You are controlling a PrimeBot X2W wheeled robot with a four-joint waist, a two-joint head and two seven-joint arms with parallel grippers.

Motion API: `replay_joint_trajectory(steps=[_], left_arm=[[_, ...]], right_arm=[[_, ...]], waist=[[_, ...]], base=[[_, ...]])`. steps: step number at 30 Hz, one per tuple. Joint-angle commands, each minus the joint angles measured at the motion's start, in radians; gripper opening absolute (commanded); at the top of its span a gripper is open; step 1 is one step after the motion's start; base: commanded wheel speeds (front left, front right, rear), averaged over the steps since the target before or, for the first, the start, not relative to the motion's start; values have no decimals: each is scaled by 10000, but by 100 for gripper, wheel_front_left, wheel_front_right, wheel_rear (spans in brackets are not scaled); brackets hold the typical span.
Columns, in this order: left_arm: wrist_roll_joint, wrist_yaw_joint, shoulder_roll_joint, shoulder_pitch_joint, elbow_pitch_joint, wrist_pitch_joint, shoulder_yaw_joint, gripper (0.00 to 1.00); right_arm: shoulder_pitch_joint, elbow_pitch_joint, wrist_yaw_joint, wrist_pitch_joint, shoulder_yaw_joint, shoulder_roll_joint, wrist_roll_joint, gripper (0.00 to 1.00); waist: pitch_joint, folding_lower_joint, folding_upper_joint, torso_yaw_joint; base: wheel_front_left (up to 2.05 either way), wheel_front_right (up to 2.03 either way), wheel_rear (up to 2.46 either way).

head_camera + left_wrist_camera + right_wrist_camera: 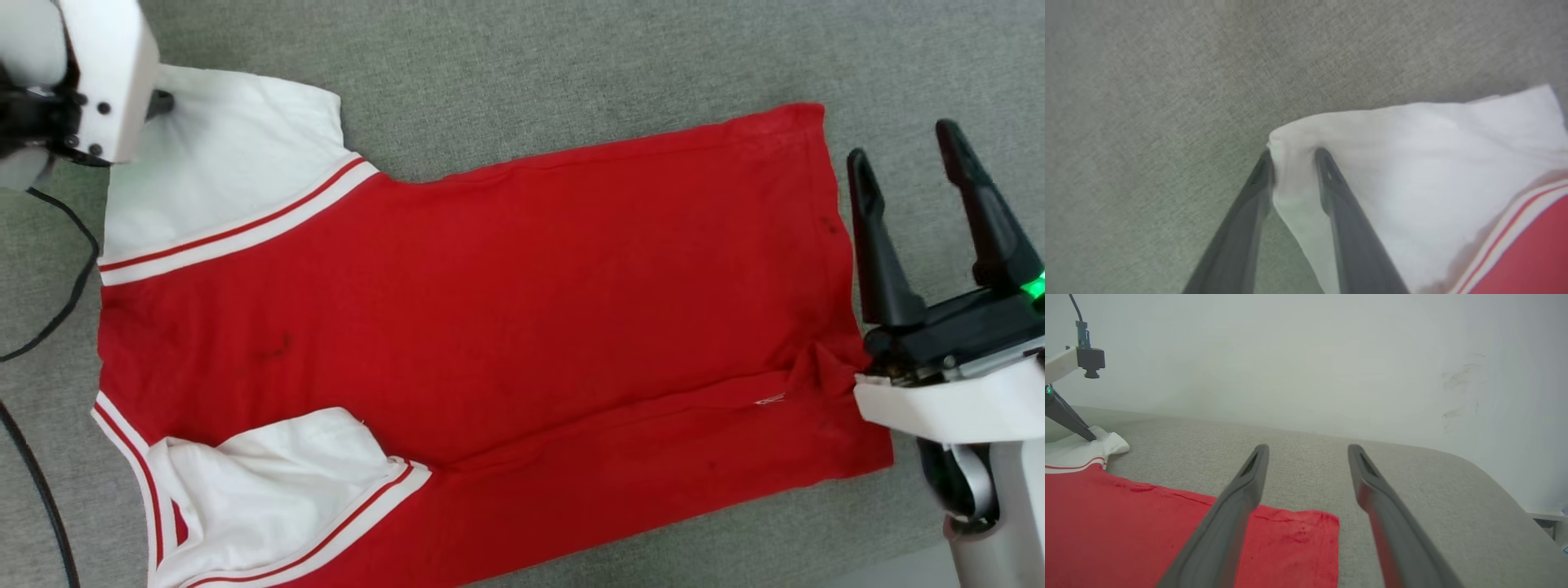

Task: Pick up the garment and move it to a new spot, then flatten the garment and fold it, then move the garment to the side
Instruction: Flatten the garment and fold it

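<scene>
Straddling a garment (490,286) sleeve corner, left pincer (1294,157) half-closed (grip unclear), right pincer (902,143) spread wide

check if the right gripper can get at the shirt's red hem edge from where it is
Probably yes. The right gripper stands open right beside the garment, at its hem edge; nothing lies over that edge or between the two.

left pincer (1295,160): half-closed, perhaps gripping | right pincer (1308,448): spread wide

Head view looks down on the garment (490,310); both wrist views sit lower, sharing its white sleeve (1412,163).
</scene>
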Motion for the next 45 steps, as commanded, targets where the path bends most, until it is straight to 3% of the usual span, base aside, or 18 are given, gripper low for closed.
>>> replay_joint_trajectory(steps=[1,7,11,14,19,27,30,34,37,45], left_arm=[[74,-70,-128,357,124,-43,-215,0],[124,-268,-338,154,93,-709,-209,0],[61,-361,-536,259,-110,-1203,-323,0],[41,-391,-668,323,-446,-1473,-486,0],[-30,-401,-795,448,-1120,-1900,-803,0],[-145,-399,-644,347,-2018,-2373,-1252,0],[-237,-400,-661,208,-2193,-2600,-1231,0],[-207,-401,-698,-18,-2401,-2773,-1283,0],[-116,-401,-748,-275,-2720,-2955,-1401,0],[-41,-402,-829,-670,-3155,-3095,-1672,0]], right_arm=[[-91,8,-7,-21,-52,-4,17,100],[-616,43,-7,-20,-420,-551,-133,100],[-1390,157,-7,229,-270,-1440,-275,100],[-2131,335,-7,1046,-84,-2112,-177,100],[-3172,1082,-7,4171,927,-3354,680,100],[-4501,1879,-7,9069,2954,-5331,3815,100],[-5023,2146,-7,10681,3514,-5773,5039,100],[-5627,2632,-7,12155,3885,-5919,6095,100],[-6175,3520,-7,13299,4005,-5606,6549,100],[-6437,4555,-6,13707,4186,-4868,6470,100]], waist=[[-72,-1,0,21],[-613,-1,0,281],[-1041,-1,0,549],[-1300,-1,0,808],[-1607,-1,0,1219],[-1596,-1,0,1749],[-1453,-1,0,1917],[-1164,-1,0,2156],[-776,-1,0,2402],[-190,-1,0,2679]], base=[[0,0,0],[0,0,0],[0,0,0],[0,0,0],[0,0,0],[0,0,0],[0,0,0],[0,0,0],[0,0,0],[0,0,0]])
